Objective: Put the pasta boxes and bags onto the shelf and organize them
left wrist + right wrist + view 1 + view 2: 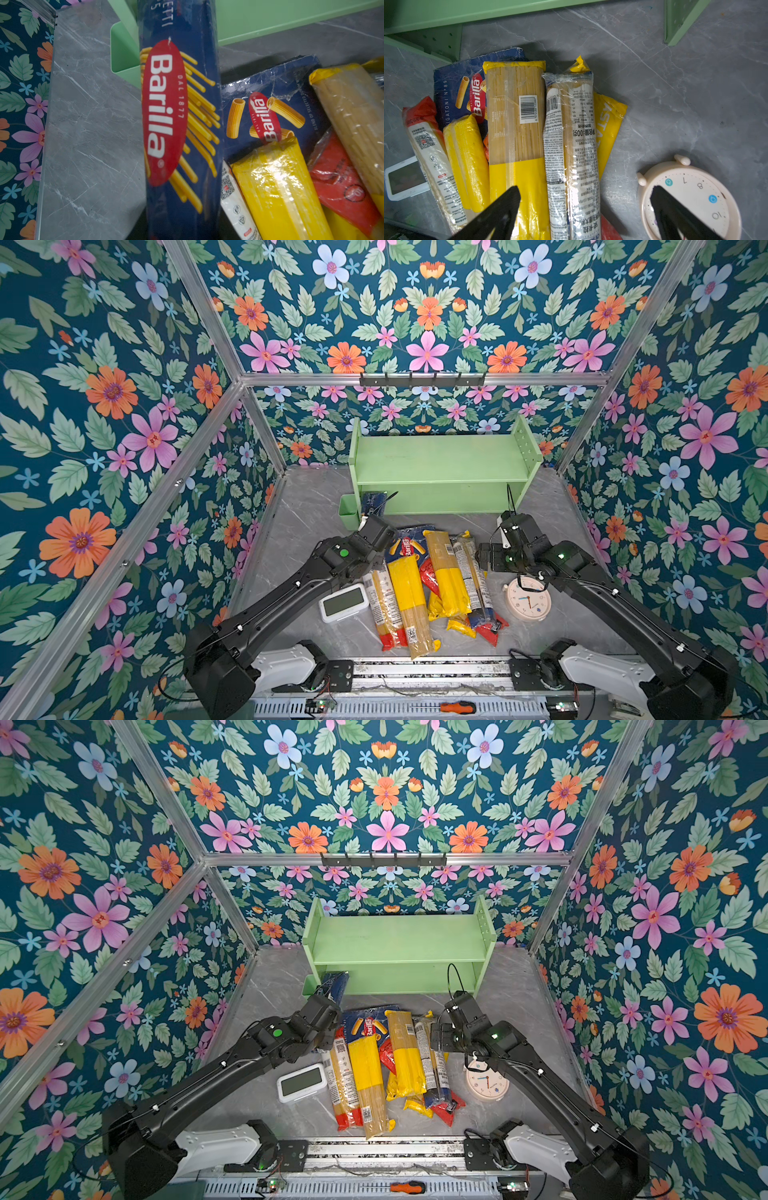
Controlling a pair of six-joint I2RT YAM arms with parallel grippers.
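Carrying step: long Barilla spaghetti box (178, 124), clamped in the left gripper (371, 517), projects ahead of it toward the lower tier of the shelf (440, 456); right gripper (585, 189), spread empty, hangs above the bags (517, 124); next likely needs a level forward slide.

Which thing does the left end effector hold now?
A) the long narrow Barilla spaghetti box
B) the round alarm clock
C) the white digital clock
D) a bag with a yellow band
A: the long narrow Barilla spaghetti box runs straight out from the left wrist camera toward the shelf, while the round alarm clock and the white digital clock lie apart on the table.
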